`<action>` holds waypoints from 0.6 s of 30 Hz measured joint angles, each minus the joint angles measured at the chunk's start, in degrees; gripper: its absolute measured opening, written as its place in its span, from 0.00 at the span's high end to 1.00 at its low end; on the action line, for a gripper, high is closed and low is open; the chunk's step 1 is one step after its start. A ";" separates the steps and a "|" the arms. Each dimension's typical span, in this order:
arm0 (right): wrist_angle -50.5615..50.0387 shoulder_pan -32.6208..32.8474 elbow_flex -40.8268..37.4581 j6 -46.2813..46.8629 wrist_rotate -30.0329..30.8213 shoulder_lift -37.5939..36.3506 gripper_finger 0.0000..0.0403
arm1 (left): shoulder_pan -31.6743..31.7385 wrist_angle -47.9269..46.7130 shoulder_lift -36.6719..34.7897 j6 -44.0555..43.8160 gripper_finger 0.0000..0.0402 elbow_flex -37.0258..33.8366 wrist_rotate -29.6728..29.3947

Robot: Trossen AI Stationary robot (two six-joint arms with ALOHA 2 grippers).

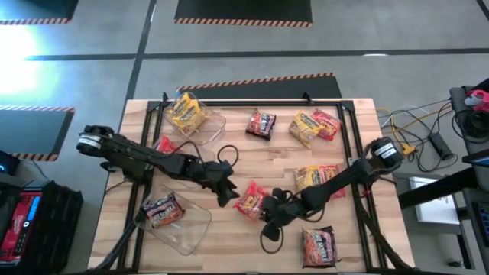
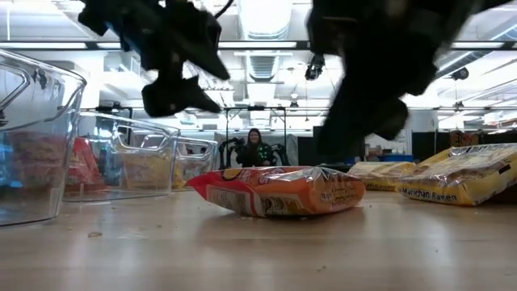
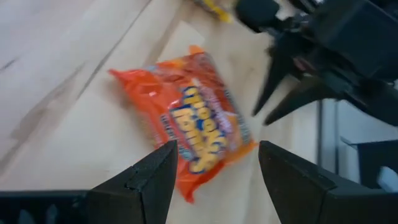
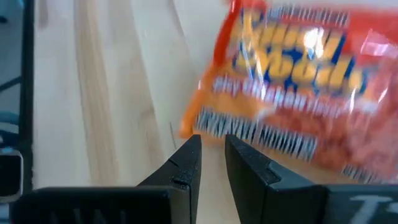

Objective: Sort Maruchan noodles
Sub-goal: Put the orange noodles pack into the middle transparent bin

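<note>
Noodles, the orange packet (image 1: 250,202) mid-counter, lie between both claws: open left claw (image 3: 214,180) at its 9 o'clock, nearly shut empty right claw (image 4: 213,163) at 3, so they could collide reaching in.

"Maruchan Ramen" on yellow packet (image 2: 460,179)

Orange noodle packet (image 1: 250,202) lies mid-worktop (image 1: 252,156) between left tool (image 1: 227,192) and right tool (image 1: 273,216). Yellow packet (image 1: 186,113) in far clear bin (image 1: 214,130); dark packet (image 1: 161,209) in near bin (image 1: 191,229).
</note>
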 joint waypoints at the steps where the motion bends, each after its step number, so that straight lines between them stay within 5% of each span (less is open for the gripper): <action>1: -0.23 -0.45 0.67 -0.89 0.00 -0.04 0.84 | -0.02 0.01 0.08 -0.09 0.48 0.44 0.02; 9: -13.75 -4.46 5.88 -6.20 3.17 -0.05 0.84 | 1.44 -0.99 1.26 -0.58 0.48 2.09 -0.04; 18: -14.53 -5.57 2.50 -2.48 2.67 0.26 0.84 | 3.81 -1.41 1.26 0.94 0.48 2.18 0.74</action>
